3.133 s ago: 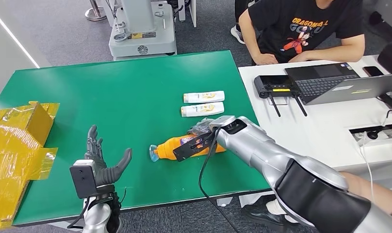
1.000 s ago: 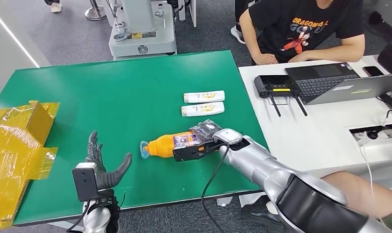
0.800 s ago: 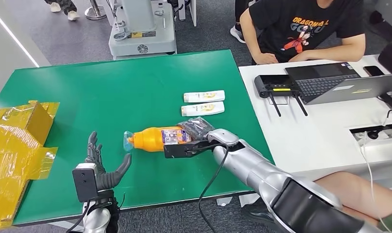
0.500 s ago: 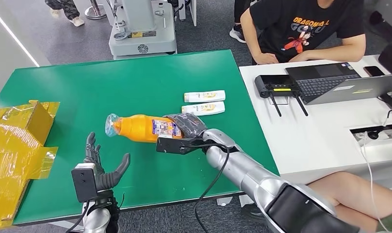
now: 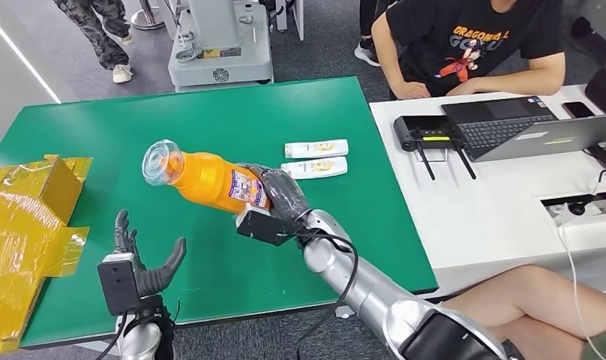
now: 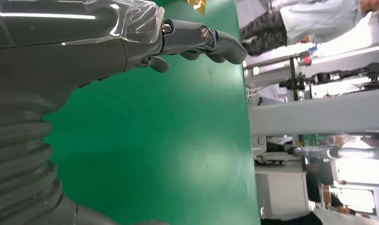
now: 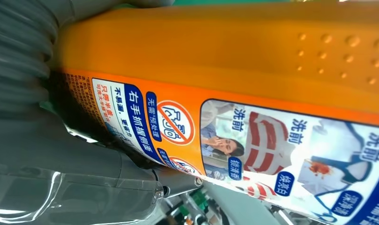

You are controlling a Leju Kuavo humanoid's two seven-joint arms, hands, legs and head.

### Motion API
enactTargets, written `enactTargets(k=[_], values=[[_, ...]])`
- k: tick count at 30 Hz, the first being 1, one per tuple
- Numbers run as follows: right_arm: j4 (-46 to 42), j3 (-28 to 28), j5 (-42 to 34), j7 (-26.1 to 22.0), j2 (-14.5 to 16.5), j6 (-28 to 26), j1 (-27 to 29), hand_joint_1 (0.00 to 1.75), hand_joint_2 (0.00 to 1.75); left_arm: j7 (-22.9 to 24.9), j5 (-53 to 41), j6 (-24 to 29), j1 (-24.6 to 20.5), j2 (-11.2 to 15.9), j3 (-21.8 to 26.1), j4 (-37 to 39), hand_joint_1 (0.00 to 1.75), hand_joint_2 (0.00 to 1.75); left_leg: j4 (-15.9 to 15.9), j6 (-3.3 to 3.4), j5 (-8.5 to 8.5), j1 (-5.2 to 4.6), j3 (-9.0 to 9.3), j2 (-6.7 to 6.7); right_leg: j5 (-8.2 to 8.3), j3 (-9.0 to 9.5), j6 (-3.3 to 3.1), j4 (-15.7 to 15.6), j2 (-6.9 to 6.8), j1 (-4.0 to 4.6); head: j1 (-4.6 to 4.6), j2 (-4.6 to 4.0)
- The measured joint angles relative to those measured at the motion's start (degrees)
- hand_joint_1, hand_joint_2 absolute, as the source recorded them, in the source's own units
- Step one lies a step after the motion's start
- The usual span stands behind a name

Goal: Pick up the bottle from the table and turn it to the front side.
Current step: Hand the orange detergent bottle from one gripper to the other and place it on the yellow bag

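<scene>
The right hand (image 5: 274, 196) is grasping the base end of the orange plastic bottle with a clear cap (image 5: 202, 178), holding it tilted above the green table (image 5: 210, 120) so the label can be rotated, while the left hand (image 5: 139, 266) is hovering empty, fingers spread, apparently to receive it.

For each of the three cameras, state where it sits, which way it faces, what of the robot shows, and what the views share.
Head view: high on the body, facing forward and down at the green table; both arms show, right robot hand holding the orange bottle, left robot hand open.
Left wrist view: behind the left robot hand, looking along the table.
Right wrist view: behind the right robot hand, close on the bottle label.
Shared: the bottle in the head and right wrist views, the table in the head and left wrist views.
</scene>
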Motion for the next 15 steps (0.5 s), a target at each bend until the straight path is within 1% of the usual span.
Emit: enactTargets(k=[4, 6, 9, 15], values=[[-1.44, -0.66, -1.32, -0.23, 0.74, 2.51, 1.36, 1.75, 1.75, 1.31, 1.69, -6.94, 0.31, 0.26, -0.04, -1.43, 0.00, 1.75, 0.00, 0.00, 0.00, 0.00, 0.00, 0.00, 0.00, 0.00, 0.00, 0.00, 0.00, 0.00, 0.01, 0.00], [-1.79, -1.08, -2.05, -0.57, 1.04, 3.02, 1.77, 1.75, 1.75, 1.87, 1.95, -9.50, 0.57, 0.38, -0.22, -2.59, 0.00, 1.75, 0.00, 0.00, 0.00, -0.01, -0.01, 0.01, 0.00, 0.00, 0.00, 0.00, 0.01, 0.00, 0.00, 0.00], [-2.11, -1.80, -2.82, -0.96, 1.48, 3.48, 2.35, 1.75, 1.75, 2.93, 1.65, -11.28, 0.72, 0.56, -0.60, -4.38, 0.00, 1.75, 0.01, 0.00, 0.00, -0.01, -0.02, 0.00, 0.00, 0.00, 0.00, -0.01, 0.00, -0.01, 0.01, 0.00], [-2.29, -3.00, -2.63, 0.54, 1.85, 3.33, 3.13, 1.75, 1.75, 4.47, -0.90, -11.78, -0.22, 1.26, -0.86, -7.06, 0.00, 1.75, 0.02, 0.01, 0.01, -0.01, -0.01, -0.01, 0.01, -0.01, 0.00, -0.01, 0.00, -0.01, 0.01, 0.00]])
